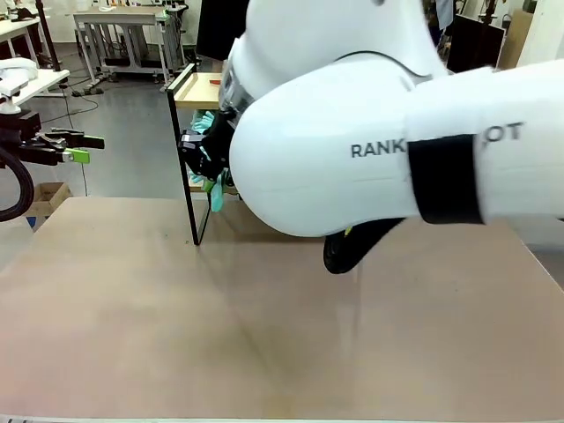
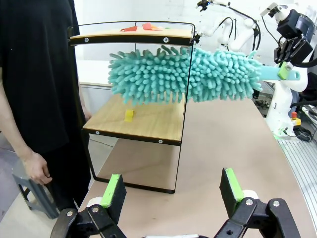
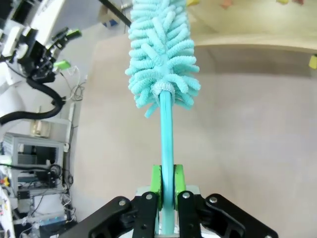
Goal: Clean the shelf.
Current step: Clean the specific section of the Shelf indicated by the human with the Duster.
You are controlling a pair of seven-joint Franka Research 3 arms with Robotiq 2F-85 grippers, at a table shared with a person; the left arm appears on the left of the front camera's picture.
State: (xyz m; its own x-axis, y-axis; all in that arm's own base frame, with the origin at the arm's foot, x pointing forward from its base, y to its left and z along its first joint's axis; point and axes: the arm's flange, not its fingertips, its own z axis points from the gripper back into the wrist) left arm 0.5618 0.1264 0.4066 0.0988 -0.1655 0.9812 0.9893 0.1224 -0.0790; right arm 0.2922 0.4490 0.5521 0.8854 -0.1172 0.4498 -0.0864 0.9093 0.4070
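Hiding most of the shelf [image 1: 198, 92], right arm [image 1: 352, 115] looms.

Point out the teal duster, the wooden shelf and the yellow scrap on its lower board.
Fluffy teal microfibre duster [image 2: 148, 77]: left wrist view, middle of head.
Two-tier wooden shelf with black metal frame [image 2: 153, 126]: left wrist view, bare lower board.
Small yellow scrap [image 2: 129, 115]: left wrist view, its centre.

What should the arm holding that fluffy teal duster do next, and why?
Probably lower the duster a little and sweep it along the lower board of the shelf. The right gripper is shut on its handle, the head hangs between the two boards, seemingly just above the wood, and a yellow scrap lies on that board beneath it.
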